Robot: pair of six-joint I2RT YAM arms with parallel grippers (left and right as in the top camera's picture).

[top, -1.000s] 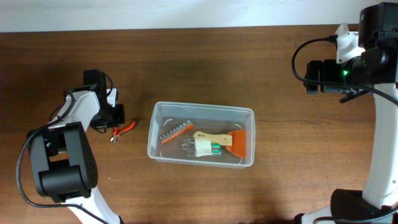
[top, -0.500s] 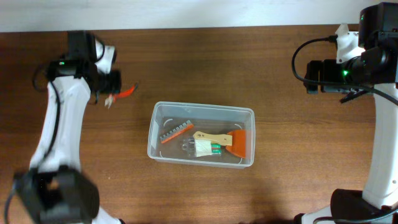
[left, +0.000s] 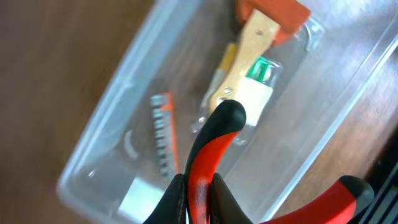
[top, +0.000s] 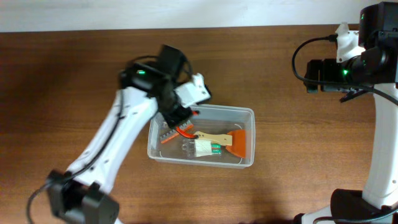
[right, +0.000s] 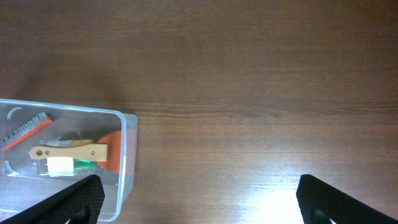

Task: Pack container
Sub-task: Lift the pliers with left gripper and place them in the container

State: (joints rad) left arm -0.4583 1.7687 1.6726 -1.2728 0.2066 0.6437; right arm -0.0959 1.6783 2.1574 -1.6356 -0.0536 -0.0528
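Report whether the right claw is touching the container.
Apart. The overhead view shows the right claw far right of the container, with table between them.

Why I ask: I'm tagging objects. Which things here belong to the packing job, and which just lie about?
Job: container; pliers, held over it by the left gripper; scraper, bit strip and green-and-white item already inside.
Lying about: nothing loose in view; right gripper idle, open.

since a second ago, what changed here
The left gripper took the red-handled pliers off the table left of the container, lifted them and swung right; it now holds them over the container's left part. The container, the scraper inside it and the right arm stayed put.
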